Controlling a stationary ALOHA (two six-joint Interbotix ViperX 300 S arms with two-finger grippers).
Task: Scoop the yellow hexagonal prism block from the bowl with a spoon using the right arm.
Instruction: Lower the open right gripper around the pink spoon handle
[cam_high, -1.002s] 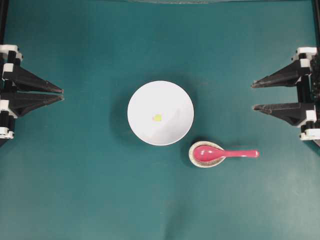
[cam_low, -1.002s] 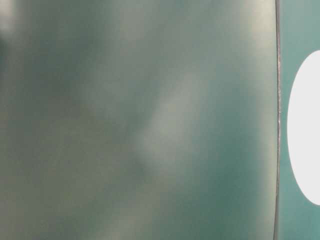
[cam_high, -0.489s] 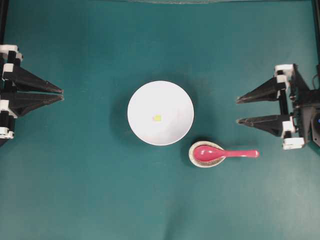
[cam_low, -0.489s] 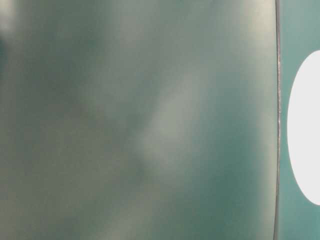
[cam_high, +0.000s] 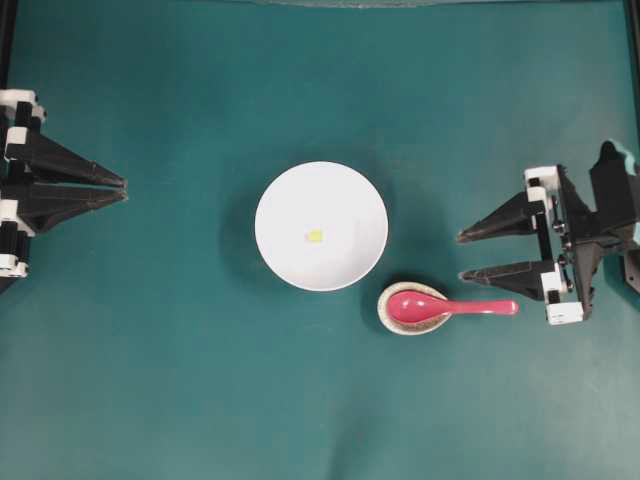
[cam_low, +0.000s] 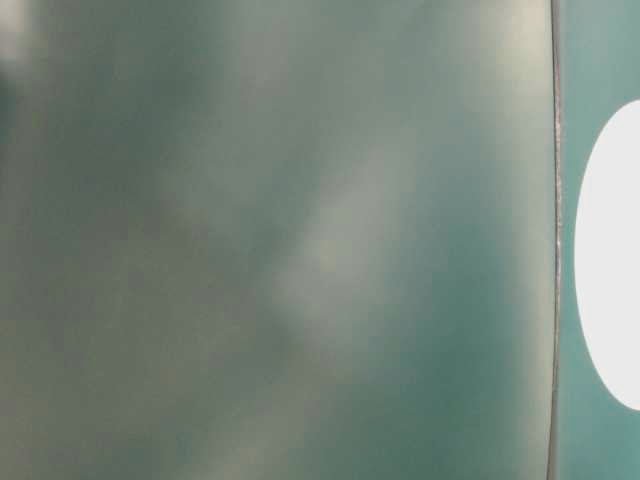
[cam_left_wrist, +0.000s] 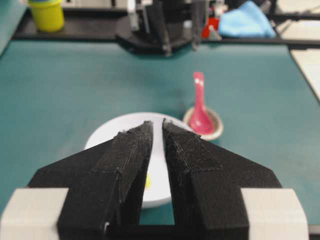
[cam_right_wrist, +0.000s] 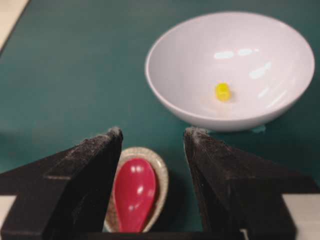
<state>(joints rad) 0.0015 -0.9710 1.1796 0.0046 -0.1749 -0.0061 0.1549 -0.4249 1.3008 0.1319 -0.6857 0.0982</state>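
The white bowl (cam_high: 350, 200) sits mid-table with the tiny yellow block (cam_high: 315, 236) inside it. The pink-red spoon (cam_high: 415, 306) rests its scoop in a small speckled dish (cam_high: 384, 312), with the handle pointing right. My right gripper (cam_high: 460, 256) is open and empty, with its tips just above and right of the spoon's scoop. In the right wrist view, the gripper (cam_right_wrist: 152, 132) frames the spoon (cam_right_wrist: 134, 197), with the bowl (cam_right_wrist: 200, 55) and block (cam_right_wrist: 222, 91) beyond. My left gripper (cam_high: 125, 188) is slightly open and empty at the far left.
In the left wrist view, a yellow cup (cam_left_wrist: 47, 12) and a blue cloth (cam_left_wrist: 245, 22) lie beyond the table's far edge. The table-level view is blurred, with a white oval (cam_low: 610, 260) at its right edge.
My right gripper has moved left and toward the spoon, still open. The left gripper, bowl, block and spoon have not moved.
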